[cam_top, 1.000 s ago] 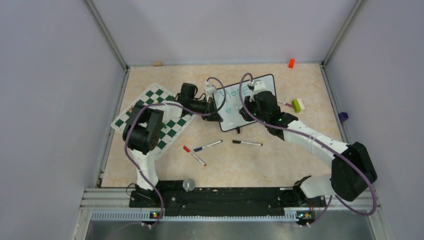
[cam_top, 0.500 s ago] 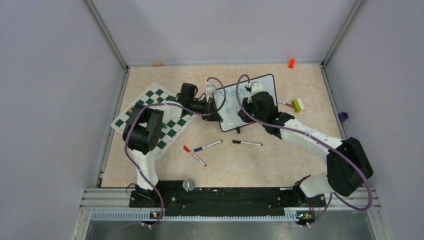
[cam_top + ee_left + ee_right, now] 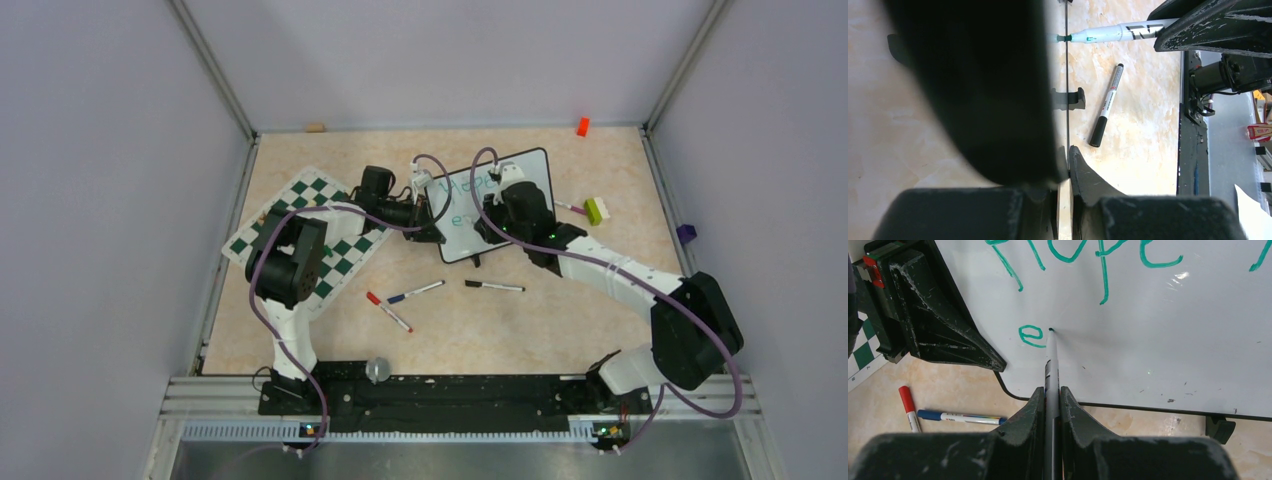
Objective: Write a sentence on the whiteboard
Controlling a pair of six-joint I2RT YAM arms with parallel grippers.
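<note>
The whiteboard (image 3: 462,243) stands tilted at mid-table on small black feet. My left gripper (image 3: 432,218) is shut on its left edge; in the left wrist view the board (image 3: 1067,75) shows edge-on between the closed jaws (image 3: 1068,161). My right gripper (image 3: 497,207) is shut on a green marker (image 3: 1051,362), and the marker's tip touches the board (image 3: 1158,345) just right of a green "e" (image 3: 1032,336). Above it the sentence reads "Hope" (image 3: 1083,255), with the start of another word at the top right. The marker also shows in the left wrist view (image 3: 1108,34).
A green-and-white chessboard mat (image 3: 310,225) lies to the left. Red (image 3: 388,312), blue (image 3: 415,292) and black (image 3: 494,286) markers lie in front of the board. A green-white block (image 3: 597,210), orange block (image 3: 582,126) and purple block (image 3: 685,234) sit to the right.
My right gripper has moved down slightly with the marker, to just right of the "e". The left gripper and the board have not moved.
</note>
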